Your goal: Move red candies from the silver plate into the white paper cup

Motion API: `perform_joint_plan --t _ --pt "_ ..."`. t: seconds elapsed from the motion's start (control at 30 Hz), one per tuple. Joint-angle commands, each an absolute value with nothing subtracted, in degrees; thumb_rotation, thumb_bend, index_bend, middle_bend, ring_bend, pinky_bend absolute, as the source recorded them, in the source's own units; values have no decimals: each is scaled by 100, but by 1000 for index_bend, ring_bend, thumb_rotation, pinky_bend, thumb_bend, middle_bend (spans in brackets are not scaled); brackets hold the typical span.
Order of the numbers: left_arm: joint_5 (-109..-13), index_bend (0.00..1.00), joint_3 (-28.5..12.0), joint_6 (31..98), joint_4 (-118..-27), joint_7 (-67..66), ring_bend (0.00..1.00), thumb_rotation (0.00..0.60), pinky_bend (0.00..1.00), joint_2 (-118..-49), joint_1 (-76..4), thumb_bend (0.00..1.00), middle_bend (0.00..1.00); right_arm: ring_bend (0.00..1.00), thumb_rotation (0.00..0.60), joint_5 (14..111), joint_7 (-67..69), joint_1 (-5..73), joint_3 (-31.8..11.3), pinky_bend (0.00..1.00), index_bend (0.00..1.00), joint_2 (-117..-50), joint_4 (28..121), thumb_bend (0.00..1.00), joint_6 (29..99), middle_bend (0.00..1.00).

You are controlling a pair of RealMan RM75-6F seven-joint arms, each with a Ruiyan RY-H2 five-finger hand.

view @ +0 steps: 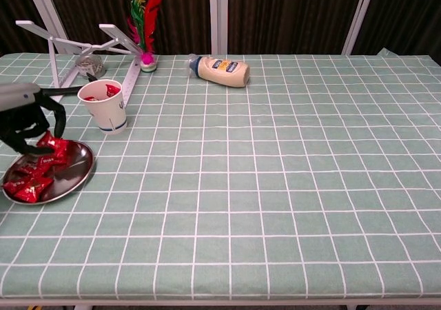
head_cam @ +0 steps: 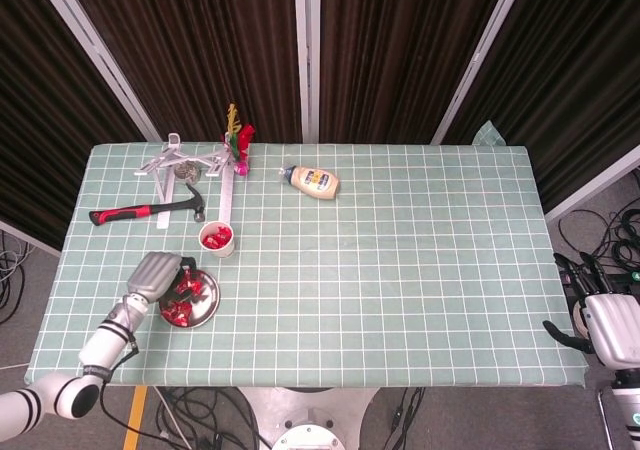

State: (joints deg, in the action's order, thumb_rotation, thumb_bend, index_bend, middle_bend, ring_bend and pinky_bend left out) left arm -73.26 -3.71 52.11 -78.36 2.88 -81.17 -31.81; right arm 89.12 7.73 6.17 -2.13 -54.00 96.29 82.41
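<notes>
Green checked table | plate (view: 77,176) of candies (view: 27,184) lower left, cup (view: 103,107) just above | our left hand (view: 24,120) pinches one candy (view: 49,143) over plate | right hand (head_cam: 610,330) idle, grip unclear | next: carry to cup.

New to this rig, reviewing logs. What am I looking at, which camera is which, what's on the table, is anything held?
It is a two-armed robot with five-finger hands, driven remotely. One picture looks down from its head, the other looks forward from its chest.

The left hand hangs over the silver plate of red candies, its fingers curled around one red candy lifted off the pile. The right hand sits off the table's right edge; I cannot tell how its fingers lie.

Also on the checked cloth: a white paper cup already holding candies, a hammer, a white folding stand, a feather shuttlecock and a squeeze bottle lying on its side.
</notes>
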Motion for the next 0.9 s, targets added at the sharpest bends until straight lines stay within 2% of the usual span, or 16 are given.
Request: perform_joint_plan --t 0.03,0.17,0.4,0.73,0.9 --pt "-7272 644 -719 5369 -8049 547 982 600 1000 -7886 -3256 368 960 33 600 8921 778 620 -207 254 78 -5408 9624 101 8233 177" --pt "-7102 635 -1026 5277 -8004 645 983 600 1000 -7860 -3455 371 960 33 600 8927 790 624 -205 254 78 -5417 9610 101 8229 177" --pt "-6647 609 -1278 4791 -7730 298 982 600 1000 -8010 -3903 364 958 33 600 8877 832 611 -207 254 78 -5421 9566 101 8221 177" --pt "-6219 578 -1235 4432 -7293 -177 982 600 1000 -8314 -4207 361 950 32 600 8814 894 608 -220 254 78 -5429 9500 101 8194 177" --pt "-6238 495 -1164 4433 -7314 -205 982 600 1000 -8323 -4207 360 939 33 600 8805 895 622 -226 254 78 -5434 9498 101 8169 177"
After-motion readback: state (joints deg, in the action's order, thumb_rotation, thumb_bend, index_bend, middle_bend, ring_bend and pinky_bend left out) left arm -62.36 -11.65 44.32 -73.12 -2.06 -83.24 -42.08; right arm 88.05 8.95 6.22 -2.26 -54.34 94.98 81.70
